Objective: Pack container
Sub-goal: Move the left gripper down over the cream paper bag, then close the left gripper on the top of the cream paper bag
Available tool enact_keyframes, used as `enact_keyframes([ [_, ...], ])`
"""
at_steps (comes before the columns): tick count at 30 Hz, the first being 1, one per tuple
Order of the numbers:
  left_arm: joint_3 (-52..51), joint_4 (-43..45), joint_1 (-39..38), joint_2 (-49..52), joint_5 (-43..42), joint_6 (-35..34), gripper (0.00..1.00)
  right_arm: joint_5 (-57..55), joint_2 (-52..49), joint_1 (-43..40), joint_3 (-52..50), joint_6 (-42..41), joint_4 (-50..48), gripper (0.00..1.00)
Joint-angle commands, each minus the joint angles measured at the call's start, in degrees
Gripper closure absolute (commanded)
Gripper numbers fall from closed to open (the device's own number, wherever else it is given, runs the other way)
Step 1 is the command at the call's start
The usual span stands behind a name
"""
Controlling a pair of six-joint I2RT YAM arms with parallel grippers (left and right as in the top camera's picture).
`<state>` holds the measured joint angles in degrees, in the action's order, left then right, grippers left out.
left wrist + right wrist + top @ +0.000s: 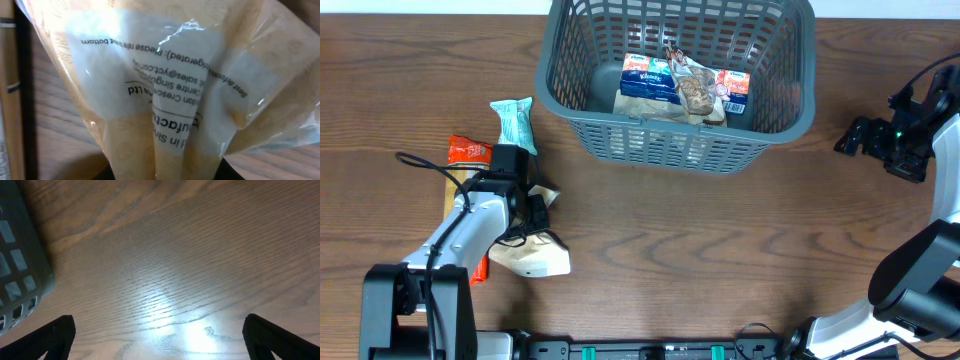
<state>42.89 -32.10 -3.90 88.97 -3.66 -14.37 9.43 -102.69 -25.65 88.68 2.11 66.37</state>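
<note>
Two arms: left gripper [533,213] lower left, on packet [535,262] for pickup, fingers hidden, grip cannot tell; right gripper [160,337] wide, empty, parked right, leaving container [670,148] reachable.

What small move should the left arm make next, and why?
Probably close the left gripper firmly on the tan packet before lifting it. In the left wrist view the film bunches into folds close to the lens, but a firm hold is not clear. The container has room beside its packets, and the right gripper stands open over bare table.
</note>
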Motion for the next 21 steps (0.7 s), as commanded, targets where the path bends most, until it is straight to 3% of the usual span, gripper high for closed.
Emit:
enact_keyframes([
  [1, 1.8, 0.0, -0.2, -1.5, -5.1, 0.1, 0.72, 0.5, -0.2, -0.1, -0.3, 0.3, 0.1, 0.01],
  [13, 7.2, -1.7, -0.2, -20.2, -6.4, 0.1, 0.72, 0.5, -0.2, -0.1, -0.3, 0.3, 0.1, 0.01],
  [17, 9.6, -1.7, -0.2, -26.4, -5.9, 0.1, 0.86, 0.5, -0.2, -0.1, -0.3, 0.3, 0.1, 0.01],
  [21, 10.3, -2.3, -0.2, -28.3, -4.6, 0.1, 0.85, 0.5, -0.2, -0.1, -0.3, 0.3, 0.0, 0.01],
])
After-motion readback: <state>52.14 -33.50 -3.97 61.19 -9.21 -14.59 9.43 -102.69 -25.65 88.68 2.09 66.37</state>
